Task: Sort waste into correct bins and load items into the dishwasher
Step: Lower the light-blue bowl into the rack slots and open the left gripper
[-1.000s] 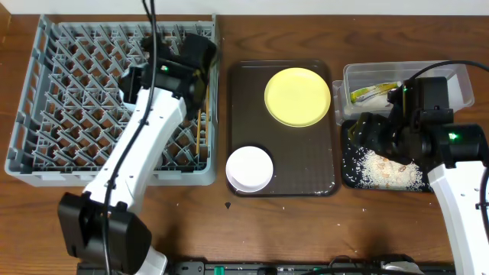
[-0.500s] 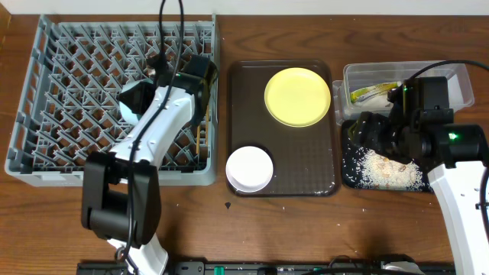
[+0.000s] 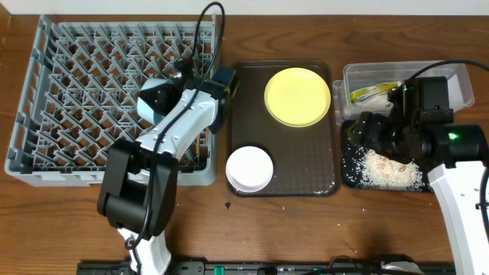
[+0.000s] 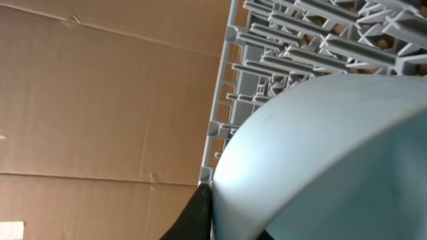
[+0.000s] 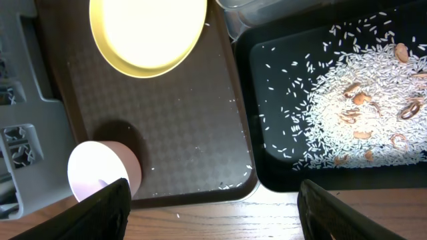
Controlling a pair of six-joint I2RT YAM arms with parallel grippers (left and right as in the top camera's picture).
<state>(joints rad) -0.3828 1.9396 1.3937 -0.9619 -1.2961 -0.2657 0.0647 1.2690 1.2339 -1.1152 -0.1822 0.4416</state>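
Pinching light blue bowl (image 3: 153,100), left tool (image 3: 166,90) over dish rack (image 3: 19,114); right tool (image 5: 215,210) spread.

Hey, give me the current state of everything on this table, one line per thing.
Light blue bowl: tilted, held by left gripper over grey plastic dish rack.
Round yellow plate: empty, flat on dark brown tray.
White bowl: on that tray.
Clear plastic tub: holds green-and-yellow wrapper.
Shallow black tray: strewn with white rice scraps.
Right gripper: open, empty.
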